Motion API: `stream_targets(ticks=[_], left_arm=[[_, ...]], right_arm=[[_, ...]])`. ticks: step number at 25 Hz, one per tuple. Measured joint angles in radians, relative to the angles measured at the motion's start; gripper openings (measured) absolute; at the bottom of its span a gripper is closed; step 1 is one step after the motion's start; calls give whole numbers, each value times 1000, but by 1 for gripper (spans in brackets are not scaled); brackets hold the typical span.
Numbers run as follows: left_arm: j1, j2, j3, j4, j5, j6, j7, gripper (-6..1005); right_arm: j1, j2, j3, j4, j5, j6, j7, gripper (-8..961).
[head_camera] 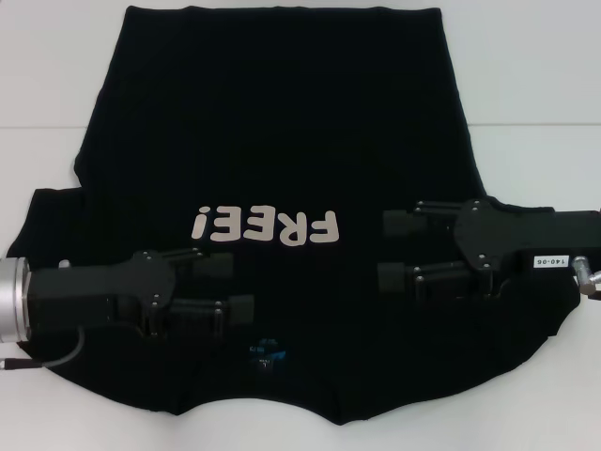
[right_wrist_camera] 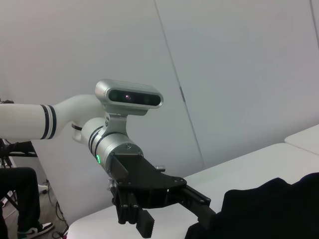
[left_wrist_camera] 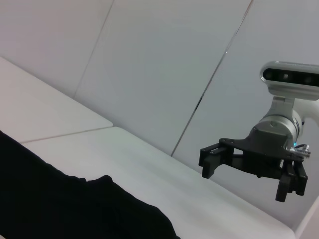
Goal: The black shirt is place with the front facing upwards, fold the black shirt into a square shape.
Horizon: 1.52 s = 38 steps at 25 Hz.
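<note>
Shirt (head_camera: 282, 141) flat, L end effector (head_camera: 228, 287) & R end effector (head_camera: 395, 249) open above

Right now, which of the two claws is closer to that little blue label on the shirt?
Left. The left gripper hovers just beside the blue neck label of the black shirt, on the robot's left. The right gripper hangs farther off, past the "FREE!" lettering. Both are open.

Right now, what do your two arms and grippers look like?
Both grippers, left gripper and right gripper, are matte black with blocky jointed fingers. Each wrist is a silver cylinder on a white arm with black bands, carrying a silver camera bar. A grey cable trails from the left wrist; a white label marks the right.
</note>
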Motion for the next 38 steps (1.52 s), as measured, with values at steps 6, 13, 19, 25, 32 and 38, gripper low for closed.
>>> stream_targets(ticks=[6,13,19,25,32,38], left_arm=[[-5,0,0,0,-4,-7,0,921],[-5,-3,-21,-5,-6,-43,-7,920],[2,11,-135,-24,0,-159,-127,920],[28,46,-170,-23,12,-270,-278,920],[39,65,-197,-19,94,-410,-360,921],[47,72,-209,-17,175,-519,-417,921]], right_arm=[[0,5,0,1,3,0,0,897],[4,6,5,2,5,1,0,897],[4,12,11,2,7,4,1,897],[8,21,18,2,9,14,0,897],[9,22,31,2,9,17,0,897],[10,24,38,0,12,18,0,897]])
